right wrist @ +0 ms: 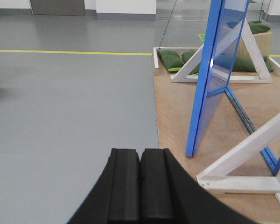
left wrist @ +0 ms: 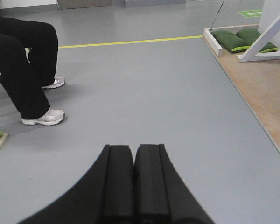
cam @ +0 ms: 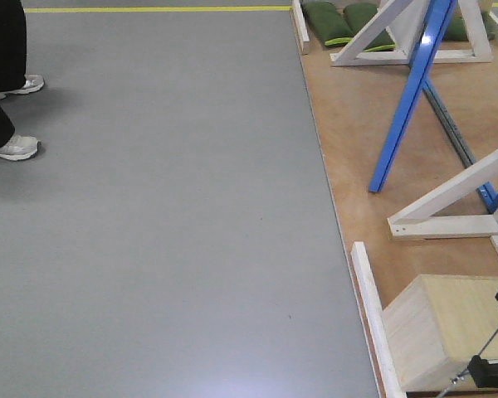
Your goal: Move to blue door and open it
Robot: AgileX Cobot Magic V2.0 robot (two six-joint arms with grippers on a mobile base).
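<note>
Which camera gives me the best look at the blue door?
The right wrist view: the blue door stands nearly edge-on on the wooden platform, visible from its foot up to the frame top. The front view catches only its lower part. The left wrist view misses it. No handle shows anywhere.

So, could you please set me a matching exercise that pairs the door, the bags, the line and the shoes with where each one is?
Things:
1. door
2. bags
3. line
4. shoes

Places:
a. on a person's feet
b. painted across the grey floor
c. upright on the wooden platform
d. lying at the foot of the white brace

Pairs: 1-c, 2-d, 3-b, 4-a.
</note>
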